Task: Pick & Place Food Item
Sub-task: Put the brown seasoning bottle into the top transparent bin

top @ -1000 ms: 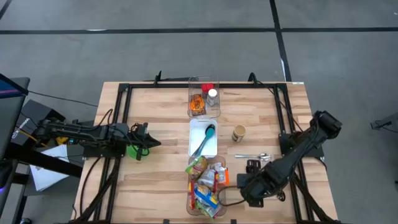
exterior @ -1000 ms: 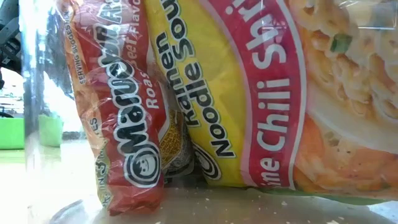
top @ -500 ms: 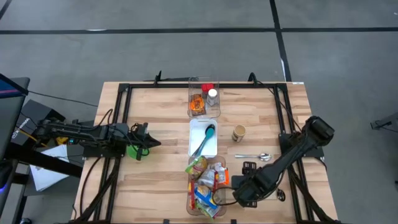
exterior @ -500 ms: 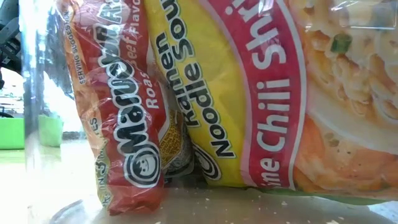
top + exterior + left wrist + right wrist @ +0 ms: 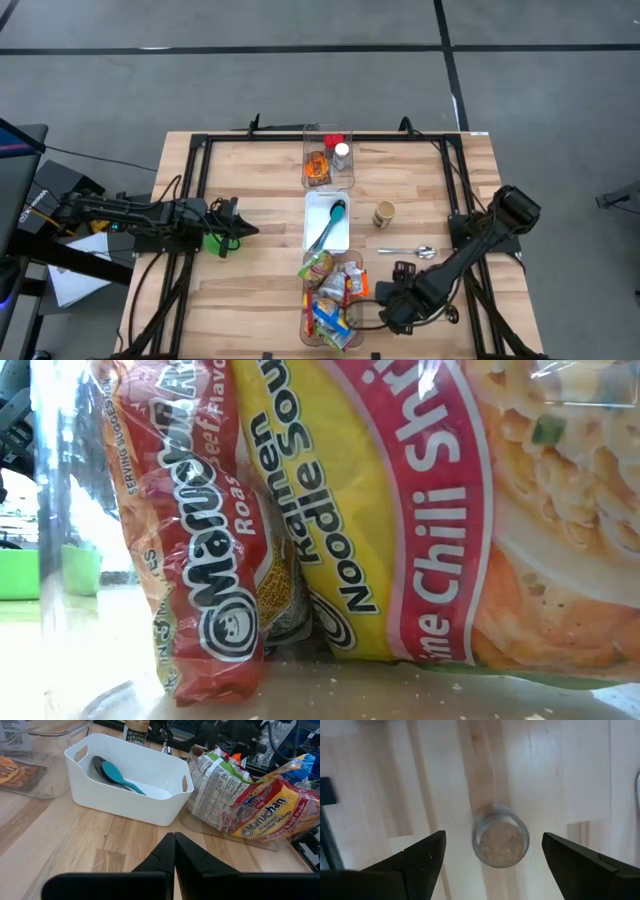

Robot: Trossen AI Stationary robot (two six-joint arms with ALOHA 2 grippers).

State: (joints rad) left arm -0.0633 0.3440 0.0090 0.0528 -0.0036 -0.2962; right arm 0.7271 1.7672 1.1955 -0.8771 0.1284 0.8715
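Right claw [image 5: 386, 303]: hangs above the counter [image 5: 250, 290], beside the clear bin [image 5: 304, 312] of ramen packets [image 5: 330, 300]; fingers spread wide, gripping nothing.

Since a second ago: has drifted toward the bin, then eased back a little. Same wide spread throughout.

Right wrist view: looks down on a small jar [image 5: 500, 840] of tan granules, framed between the two fingers [image 5: 427, 852] but clear of both. Same jar [image 5: 385, 214] stands upright on the bare counter, near the ramen bin.

Left claw [image 5: 174, 836]: pressed together, empty, parked low at the left side, pointing at the tub.

Meaning for the task: probably lining up on the jar; no pick made yet, descent and squeeze to come.
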